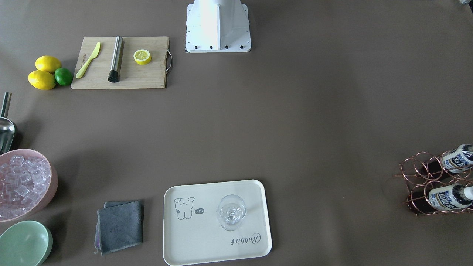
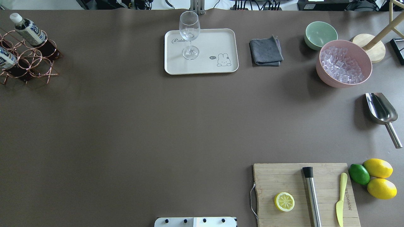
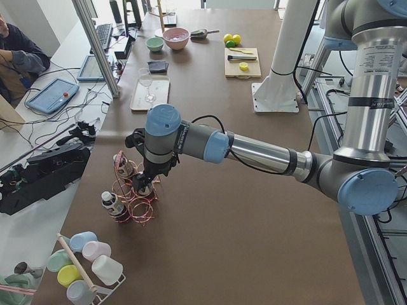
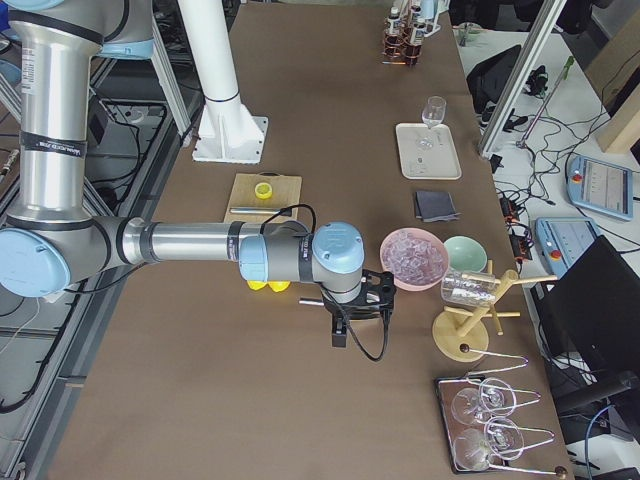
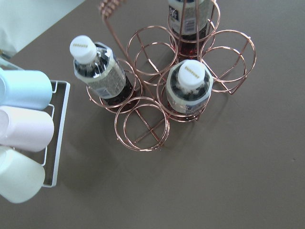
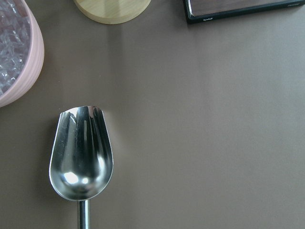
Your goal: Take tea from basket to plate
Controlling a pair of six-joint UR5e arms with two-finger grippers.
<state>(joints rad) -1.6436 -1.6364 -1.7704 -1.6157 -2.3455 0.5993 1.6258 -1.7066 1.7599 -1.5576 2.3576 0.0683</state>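
Three tea bottles stand in the rose-gold wire basket (image 5: pixel 148 129) in the left wrist view: one at the left (image 5: pixel 97 71), one in the middle (image 5: pixel 189 88), one at the top (image 5: pixel 188 19). The basket sits at the table's far left (image 2: pixel 33 61). In the exterior left view my left gripper (image 3: pixel 147 181) hangs just above the bottles; it is open. The cream plate (image 2: pixel 214 41) lies at the far middle edge with a wine glass (image 2: pixel 189 31) on it. My right gripper (image 4: pixel 340 335) hovers over the scoop; it is open.
A rack of pastel cups (image 5: pixel 24 129) stands beside the basket. A grey cloth (image 2: pixel 265 52), green bowl (image 2: pixel 320 34), pink bowl of ice (image 2: pixel 344 63) and metal scoop (image 6: pixel 82 152) lie right of the plate. A cutting board (image 2: pixel 303 192) and lemons (image 2: pixel 378 178) sit near right.
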